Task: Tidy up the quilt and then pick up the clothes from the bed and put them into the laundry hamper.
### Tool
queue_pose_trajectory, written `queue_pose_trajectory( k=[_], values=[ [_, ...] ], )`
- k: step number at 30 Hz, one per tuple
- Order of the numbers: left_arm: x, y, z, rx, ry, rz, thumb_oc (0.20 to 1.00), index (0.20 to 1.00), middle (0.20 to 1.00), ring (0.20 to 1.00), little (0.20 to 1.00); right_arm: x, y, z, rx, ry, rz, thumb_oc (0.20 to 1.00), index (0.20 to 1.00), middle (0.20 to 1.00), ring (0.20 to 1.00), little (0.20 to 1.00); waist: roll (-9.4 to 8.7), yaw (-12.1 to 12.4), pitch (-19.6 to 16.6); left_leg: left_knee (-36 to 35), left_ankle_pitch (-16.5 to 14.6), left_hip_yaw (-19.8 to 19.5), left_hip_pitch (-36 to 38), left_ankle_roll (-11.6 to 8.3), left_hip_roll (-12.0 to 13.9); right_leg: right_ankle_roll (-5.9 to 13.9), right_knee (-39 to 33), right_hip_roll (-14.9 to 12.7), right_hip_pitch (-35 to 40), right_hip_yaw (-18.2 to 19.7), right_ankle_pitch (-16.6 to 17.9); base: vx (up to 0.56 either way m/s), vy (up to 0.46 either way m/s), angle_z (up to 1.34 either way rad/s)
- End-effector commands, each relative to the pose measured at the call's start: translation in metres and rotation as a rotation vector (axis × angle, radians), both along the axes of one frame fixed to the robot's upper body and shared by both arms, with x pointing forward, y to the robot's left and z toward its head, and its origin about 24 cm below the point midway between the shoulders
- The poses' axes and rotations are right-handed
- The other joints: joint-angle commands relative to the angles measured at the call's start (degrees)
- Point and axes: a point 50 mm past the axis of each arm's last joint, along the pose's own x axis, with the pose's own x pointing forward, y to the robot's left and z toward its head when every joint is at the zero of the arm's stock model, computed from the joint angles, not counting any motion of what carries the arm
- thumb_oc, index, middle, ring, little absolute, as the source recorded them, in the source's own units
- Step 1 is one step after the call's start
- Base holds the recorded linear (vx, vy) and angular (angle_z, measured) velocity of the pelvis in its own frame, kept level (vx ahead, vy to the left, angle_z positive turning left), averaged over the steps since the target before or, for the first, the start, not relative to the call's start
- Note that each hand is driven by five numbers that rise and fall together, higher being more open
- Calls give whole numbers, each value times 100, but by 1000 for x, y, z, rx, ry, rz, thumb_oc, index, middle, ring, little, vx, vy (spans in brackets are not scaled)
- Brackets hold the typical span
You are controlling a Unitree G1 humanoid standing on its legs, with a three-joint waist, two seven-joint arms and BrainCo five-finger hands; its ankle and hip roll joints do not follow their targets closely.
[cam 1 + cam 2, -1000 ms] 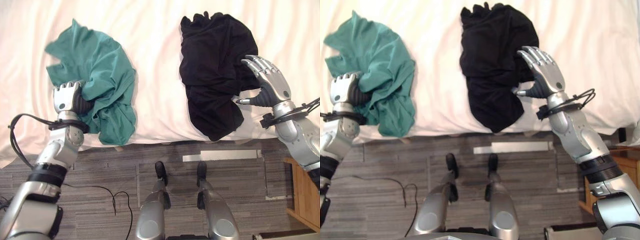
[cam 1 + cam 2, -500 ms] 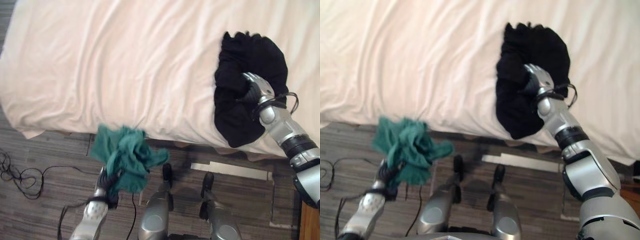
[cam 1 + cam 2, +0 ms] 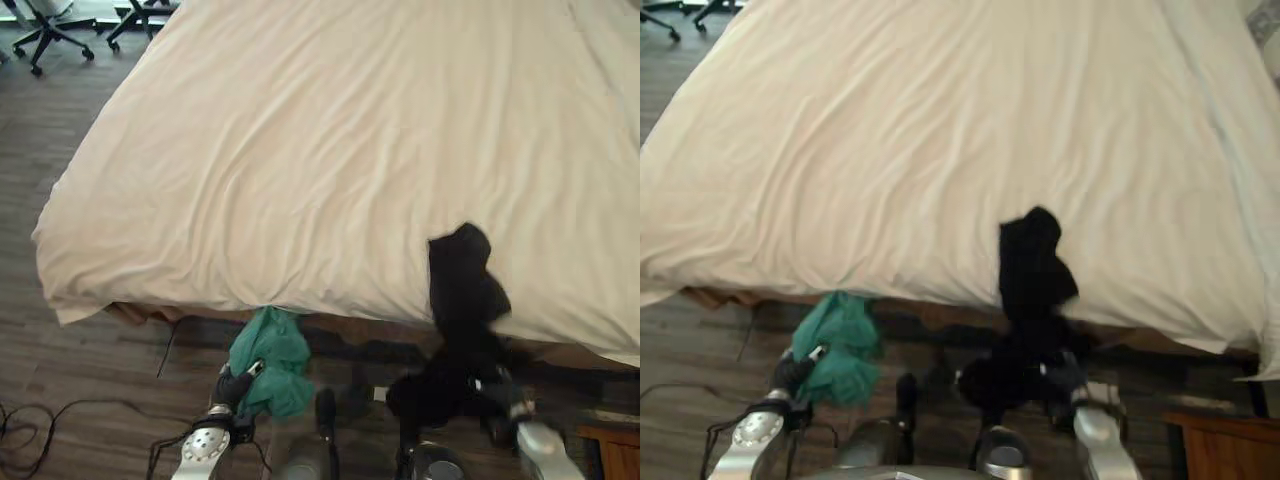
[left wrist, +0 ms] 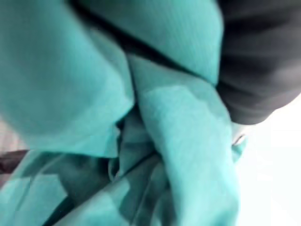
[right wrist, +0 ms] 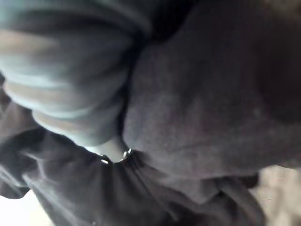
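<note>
A cream quilt (image 3: 330, 150) lies spread flat over the bed. My left hand (image 3: 232, 385) is down by the bed's near edge, over the floor, shut on a bunched green garment (image 3: 272, 358). That green cloth (image 4: 141, 132) wraps close round the hand in the left wrist view. A black garment (image 3: 462, 285) trails from the quilt's near edge down over the side. Its lower bunch (image 3: 1008, 380) is held in my right hand (image 3: 1072, 378), low beside the bed. Black cloth (image 5: 197, 108) covers the fingers in the right wrist view.
Dark wood floor (image 3: 60, 370) runs along the bed's near and left sides. Office chair bases (image 3: 50, 25) stand at the far left corner. A brown wooden piece (image 3: 1230, 445) sits on the floor at the lower right.
The camera has pulled back and shows more of the bed. Both hands have drawn back off the quilt; the green garment now hangs over the floor and the black one has been dragged over the edge.
</note>
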Motion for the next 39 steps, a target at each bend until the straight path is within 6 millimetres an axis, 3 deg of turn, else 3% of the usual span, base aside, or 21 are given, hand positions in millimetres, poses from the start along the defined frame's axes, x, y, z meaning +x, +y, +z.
queue_pose_trajectory(
  k=[1,2,5,6,9,10,11,12,14,15,17,18,21,23,25,27,31,32,37,38,39],
  values=[
    [-3,14,14,-33,-72,91,200,200,200,200,200,11,21,-2,210,-67,-61,200,200,200,200,200,-169,-61,-268,-5,-348,-181,-12,-26,57,284,813,424,-700,1608,-552,-15,42,110],
    [-7,13,11,-54,-64,97,200,200,200,200,200,4,35,-13,271,-16,-55,200,200,200,200,200,-153,63,-270,-5,-329,-415,5,-28,-48,114,595,418,-529,1526,-530,22,-29,102],
    [-16,19,1,-81,-28,177,200,200,200,200,200,26,46,-10,227,-26,28,200,200,200,200,200,-74,361,-363,-5,-331,-738,-54,-45,-124,145,54,273,-200,1010,-436,15,-23,100],
    [-9,20,0,-65,-34,188,200,200,200,200,200,41,45,-3,172,-64,56,200,200,200,200,200,-24,633,-392,-5,-264,-920,-167,-128,-179,185,-230,180,-36,632,-390,-12,2,104],
    [-2,22,2,-41,-42,180,200,200,200,200,200,47,40,-1,147,-77,42,200,200,200,200,200,-10,731,-388,-5,-168,-924,-315,-203,-182,207,-291,90,4,265,-420,-105,68,144],
    [12,25,7,-7,-69,179,200,200,200,200,200,61,34,10,96,-130,39,200,200,200,200,200,17,811,-305,89,-118,-56,-516,-189,28,270,-291,-151,44,-419,-434,-250,342,225],
    [18,33,9,21,-75,216,200,200,200,200,200,73,31,19,70,-174,30,200,200,200,200,200,-62,715,-328,308,-330,1295,-458,-171,522,339,-265,-378,217,-1034,-438,-248,341,278],
    [18,34,9,21,-76,216,200,200,200,200,200,73,32,20,70,-174,30,200,200,200,200,200,-66,705,-308,343,-354,1285,-457,-176,525,341,-266,-379,239,-1043,-446,-167,308,215],
    [21,36,8,28,-63,233,200,200,200,200,200,73,27,20,57,-172,-4,200,200,200,200,200,-92,710,-463,471,-345,1795,-273,-264,937,277,-92,-571,394,-1792,-397,-105,326,247],
    [21,36,8,28,-62,233,200,200,200,200,200,72,27,20,57,-171,-5,200,200,200,200,200,-88,683,-465,465,-338,1761,-279,-265,930,282,-85,-571,408,-1828,-406,30,331,200],
    [16,33,2,39,-22,206,200,200,200,200,200,63,21,12,39,-125,-36,200,200,200,200,200,-118,751,-610,332,-400,1473,-229,-140,670,351,324,-721,467,-2093,-398,142,419,241],
    [9,34,-3,55,12,190,200,200,200,200,200,53,26,1,52,-70,-34,200,200,200,200,200,-123,929,-578,138,-500,1234,-117,63,438,487,1244,-1002,305,-2210,-294,120,457,225],
    [8,35,-5,86,30,173,200,200,200,200,200,48,31,-5,42,-44,-13,200,200,200,200,200,-99,1001,-477,10,-614,847,-35,241,184,702,2209,-1251,15,-1963,-51,122,328,139],
    [20,24,0,91,-1,125,200,200,200,200,200,51,32,-2,27,-59,-13,200,200,200,200,200,28,834,-368,-5,-490,380,9,309,112,489,2579,-618,-619,-915,-239,139,224,106],
    [25,11,-5,81,15,79,200,200,200,200,200,46,22,-2,5,-72,-81,200,200,200,200,200,135,642,-271,-5,-507,-282,133,288,-15,458,2111,-106,-940,-197,-600,193,61,217],
    [27,9,-9,89,33,78,200,200,200,200,200,45,18,-3,3,-76,-141,200,200,200,200,200,145,539,-254,-5,-564,-592,202,261,-62,321,1509,-56,-932,5,-640,185,-54,183],
    [25,16,-15,131,74,120,200,200,200,200,200,39,11,-7,17,-64,-238,200,200,200,200,200,43,433,-275,67,-698,-941,283,267,-162,429,733,-57,-808,468,-320,161,-85,187],
    [28,-56,-34,115,130,-107,200,200,200,200,200,53,36,-5,-186,-72,52,200,200,200,200,200,-97,823,-344,-5,-733,-1016,579,363,-293,37,-231,389,123,-5,-347,125,-84,51],
    [38,-56,-36,170,135,-81,200,200,200,200,200,59,47,-5,-198,-86,95,200,200,200,200,200,-91,772,-344,117,-878,-1043,638,216,-179,-53,-88,463,104,-64,-534,123,-90,15],
    [43,-52,-30,172,98,-67,200,200,200,200,200,61,49,-1,-194,-116,125,200,200,200,200,200,-127,815,-239,1186,-1029,-885,303,34,-147,-150,-100,473,134,-15,-564,26,-116,-6],
    [48,-52,-25,180,72,-74,200,200,200,200,200,65,48,4,-193,-143,129,200,200,200,200,200,-106,884,-69,1949,-807,-859,-174,-50,-113,-235,-100,471,166,2,-548,21,-114,-21]
  ],
)
